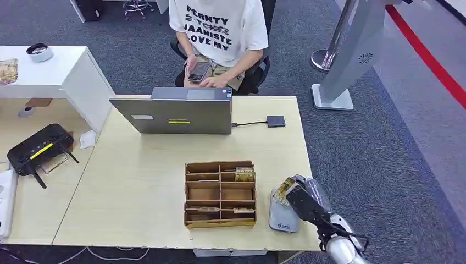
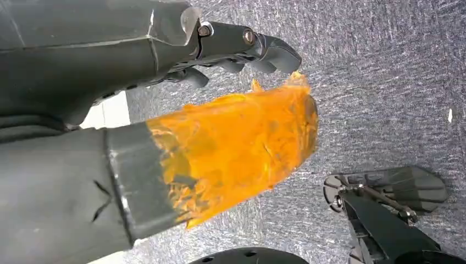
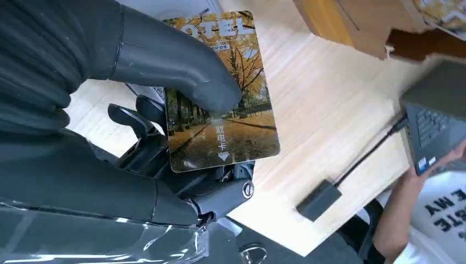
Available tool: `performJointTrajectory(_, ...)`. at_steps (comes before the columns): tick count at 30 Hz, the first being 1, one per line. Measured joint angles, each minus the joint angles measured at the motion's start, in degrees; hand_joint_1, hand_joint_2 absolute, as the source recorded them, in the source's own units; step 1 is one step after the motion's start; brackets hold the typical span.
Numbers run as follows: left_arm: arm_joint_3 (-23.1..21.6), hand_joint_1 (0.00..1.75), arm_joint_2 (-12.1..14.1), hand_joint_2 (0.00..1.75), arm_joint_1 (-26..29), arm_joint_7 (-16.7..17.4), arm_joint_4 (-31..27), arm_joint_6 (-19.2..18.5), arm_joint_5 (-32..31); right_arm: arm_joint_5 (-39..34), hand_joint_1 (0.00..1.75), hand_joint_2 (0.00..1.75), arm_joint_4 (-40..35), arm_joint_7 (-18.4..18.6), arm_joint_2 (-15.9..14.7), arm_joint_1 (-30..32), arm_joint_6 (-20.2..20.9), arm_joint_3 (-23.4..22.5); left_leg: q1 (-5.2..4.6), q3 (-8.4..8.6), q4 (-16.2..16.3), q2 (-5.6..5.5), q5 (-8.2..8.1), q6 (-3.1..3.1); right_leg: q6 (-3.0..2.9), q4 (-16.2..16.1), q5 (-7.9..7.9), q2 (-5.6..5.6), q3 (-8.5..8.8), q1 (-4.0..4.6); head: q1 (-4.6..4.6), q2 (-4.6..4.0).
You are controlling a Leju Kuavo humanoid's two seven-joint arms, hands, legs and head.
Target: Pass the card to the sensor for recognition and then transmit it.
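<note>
My right hand (image 1: 301,197) (image 3: 165,110) holds a hotel card (image 3: 228,110) printed with an autumn tree scene, pinched under the thumb. In the head view the card (image 1: 283,190) sits just above the grey card sensor (image 1: 282,215), at the table's front right beside the divided box. My left hand (image 2: 231,49) hangs over the carpet with nothing in its fingers; its thumb (image 2: 236,148) is wrapped in orange tape.
A brown divided box (image 1: 220,193) with several cards stands left of the sensor. A grey laptop (image 1: 173,114) and a dark adapter (image 1: 276,121) on a cable lie farther back. A person in a white shirt (image 1: 220,25) sits behind the table. A black remote controller rests at left.
</note>
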Motion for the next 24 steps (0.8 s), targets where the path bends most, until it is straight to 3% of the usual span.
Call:
performJointTrajectory(11, 0.0, 0.00, -0.5, 0.00, 0.2, 0.0, 0.0, 0.4, -0.7, -7.3, 1.75, 1.75, -12.6, -10.8, 9.2, 3.7, -17.8, -8.9, 0.01, -0.06, 0.0, 0.01, 0.00, -0.01, -0.01, 0.0, -0.01, 0.02, -0.10, 0.01, -0.02, 0.00)
performJointTrajectory(16, 0.0, 0.00, -0.7, 0.00, 0.1, 0.4, 0.0, 0.4, -1.6, -6.6, 1.75, 1.75, -17.6, -13.8, 12.1, 3.7, -21.2, -10.7, 0.00, -0.07, 0.0, 0.02, 0.00, -0.01, -0.01, 0.0, -0.01, 0.02, -0.09, 0.00, 0.00, 0.00)
performJointTrajectory(24, 0.0, 0.00, -0.8, 0.00, -0.6, 0.4, 0.0, 0.1, -2.0, -6.1, 1.75, 1.75, -20.2, -15.0, 13.7, 1.9, -21.7, -10.7, 0.00, -0.06, 0.0, 0.01, 0.01, -0.01, -0.01, 0.0, 0.00, 0.01, -0.08, 0.00, 0.00, 0.00)
